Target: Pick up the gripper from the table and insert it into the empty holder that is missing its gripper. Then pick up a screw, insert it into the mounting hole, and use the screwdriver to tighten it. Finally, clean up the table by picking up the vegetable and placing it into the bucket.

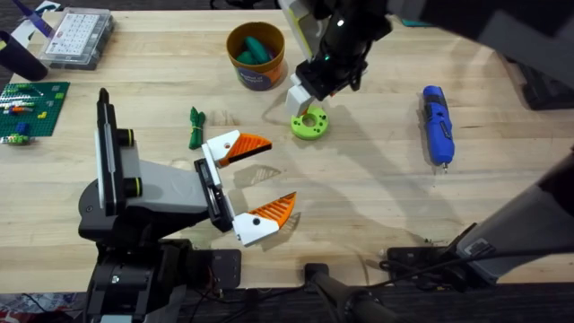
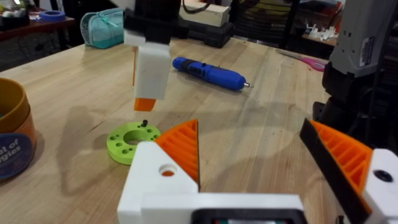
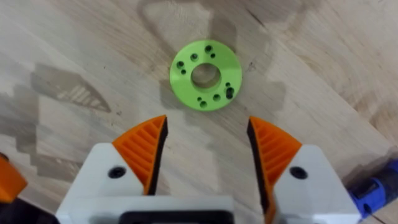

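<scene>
A lime-green ring [image 1: 309, 123] [image 2: 118, 142] [image 3: 205, 96] lies on the table with a small dark screw [image 2: 145, 123] [image 3: 229, 93] standing in one of its holes. My right gripper [image 1: 307, 92] [image 2: 143, 102] [image 3: 207, 127] hangs open just above the ring, with nothing between its fingers. The blue screwdriver [image 1: 438, 124] [image 2: 211, 71] lies to the right. The dark-green vegetable [image 1: 195, 126] lies left of my left gripper [image 1: 269, 179] [image 2: 249, 124], which is open and empty. The yellow-orange bucket [image 1: 256, 72] [image 2: 12, 146] holds teal-green pieces. The holder and the loose gripper are out of view.
A clear compartment box [image 1: 76, 36] stands at the far left corner. A green baseplate [image 1: 31, 106] with small bricks lies at the left edge. Bare wood lies between the ring and the screwdriver.
</scene>
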`<move>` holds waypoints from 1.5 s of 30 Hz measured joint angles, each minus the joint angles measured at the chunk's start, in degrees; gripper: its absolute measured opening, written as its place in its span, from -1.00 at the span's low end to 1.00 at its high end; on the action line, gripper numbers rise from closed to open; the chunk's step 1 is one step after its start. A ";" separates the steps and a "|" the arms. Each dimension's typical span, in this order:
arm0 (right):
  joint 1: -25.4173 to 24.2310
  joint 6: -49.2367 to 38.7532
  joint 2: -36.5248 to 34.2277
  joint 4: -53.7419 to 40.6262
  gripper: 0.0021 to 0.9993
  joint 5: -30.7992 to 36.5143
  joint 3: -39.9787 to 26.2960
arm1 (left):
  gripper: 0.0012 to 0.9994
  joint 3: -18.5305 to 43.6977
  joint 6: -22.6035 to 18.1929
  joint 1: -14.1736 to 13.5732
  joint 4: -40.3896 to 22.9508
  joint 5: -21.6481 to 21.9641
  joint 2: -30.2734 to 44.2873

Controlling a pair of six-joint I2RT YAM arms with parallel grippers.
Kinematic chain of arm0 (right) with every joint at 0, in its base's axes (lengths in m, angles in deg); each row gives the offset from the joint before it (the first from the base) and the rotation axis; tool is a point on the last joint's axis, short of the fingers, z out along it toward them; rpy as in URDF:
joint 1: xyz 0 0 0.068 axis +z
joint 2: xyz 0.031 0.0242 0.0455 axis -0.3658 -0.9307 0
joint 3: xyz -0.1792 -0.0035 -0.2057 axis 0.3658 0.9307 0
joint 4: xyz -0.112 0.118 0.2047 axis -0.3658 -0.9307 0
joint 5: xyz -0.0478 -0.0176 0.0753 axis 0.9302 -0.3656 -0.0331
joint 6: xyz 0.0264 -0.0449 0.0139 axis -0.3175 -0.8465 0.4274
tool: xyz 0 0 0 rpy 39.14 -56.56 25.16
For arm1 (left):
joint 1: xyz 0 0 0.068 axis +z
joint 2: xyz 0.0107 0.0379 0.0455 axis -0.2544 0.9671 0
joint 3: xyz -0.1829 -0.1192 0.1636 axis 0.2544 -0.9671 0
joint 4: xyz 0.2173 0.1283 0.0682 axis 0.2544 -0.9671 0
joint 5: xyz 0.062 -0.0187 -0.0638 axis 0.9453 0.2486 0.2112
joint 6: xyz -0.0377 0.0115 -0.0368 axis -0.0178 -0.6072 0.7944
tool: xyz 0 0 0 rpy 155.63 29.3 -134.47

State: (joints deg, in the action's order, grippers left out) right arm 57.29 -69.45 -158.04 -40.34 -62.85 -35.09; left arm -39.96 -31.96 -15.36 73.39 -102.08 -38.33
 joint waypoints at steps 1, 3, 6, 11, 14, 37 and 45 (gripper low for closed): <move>0.00 -0.01 -0.58 -0.02 0.51 -0.01 0.05 | 0.98 0.00 -0.01 0.00 -0.06 0.00 0.06; 0.00 -0.04 -1.12 -0.27 0.51 0.01 0.18 | 0.98 0.00 -0.02 0.00 -0.07 -0.01 0.06; -0.10 0.33 -1.04 -0.12 0.51 0.44 0.22 | 0.98 0.00 0.00 0.00 -0.07 0.00 0.06; -1.40 1.79 -1.00 -0.32 0.51 0.52 0.22 | 0.98 0.00 -0.02 0.00 -0.07 0.00 0.06; -3.23 3.81 -1.00 -0.16 0.51 0.52 0.22 | 0.98 0.00 -0.02 0.00 -0.07 0.00 0.06; -6.38 10.23 12.86 9.90 0.51 0.93 19.55 | 0.98 0.00 -0.02 0.00 -0.07 0.03 0.06; -6.38 10.31 13.85 14.21 0.51 0.93 23.81 | 0.98 0.00 -0.02 0.00 -0.08 0.04 0.06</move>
State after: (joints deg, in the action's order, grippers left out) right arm 50.91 -59.15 -144.19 -26.13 -61.92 -11.29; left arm -39.96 -31.98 -15.36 73.31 -102.03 -38.27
